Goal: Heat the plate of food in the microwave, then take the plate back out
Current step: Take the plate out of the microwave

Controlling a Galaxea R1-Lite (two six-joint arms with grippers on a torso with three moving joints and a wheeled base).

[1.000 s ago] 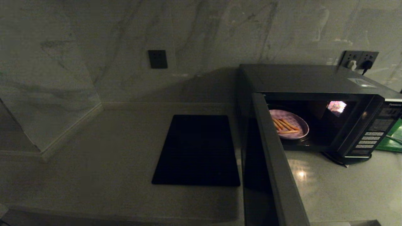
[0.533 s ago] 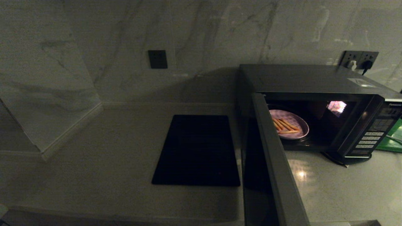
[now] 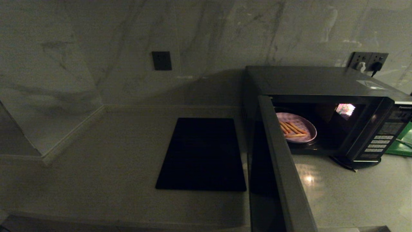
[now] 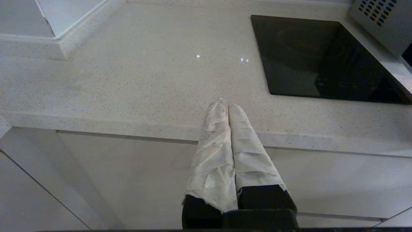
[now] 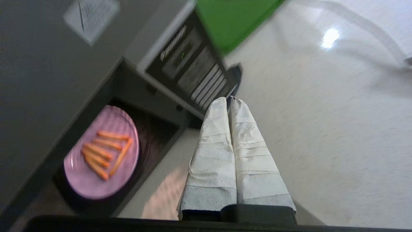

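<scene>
The microwave (image 3: 322, 80) stands on the counter at the right with its door (image 3: 280, 167) swung wide open toward me. Inside sits the plate of food (image 3: 297, 127), a pale pink plate (image 5: 103, 154) with several orange sticks. My right gripper (image 5: 229, 99) is shut and empty, hanging over the counter in front of the microwave's button panel (image 5: 199, 77), apart from the plate. My left gripper (image 4: 225, 103) is shut and empty, low by the counter's front edge, left of the cooktop. Neither arm shows in the head view.
A flat black cooktop slab (image 3: 202, 154) is set into the counter left of the microwave. A green board (image 3: 402, 141) lies behind the microwave's right side. A wall socket (image 3: 368, 61) holds its plug. Marble walls close the back and left.
</scene>
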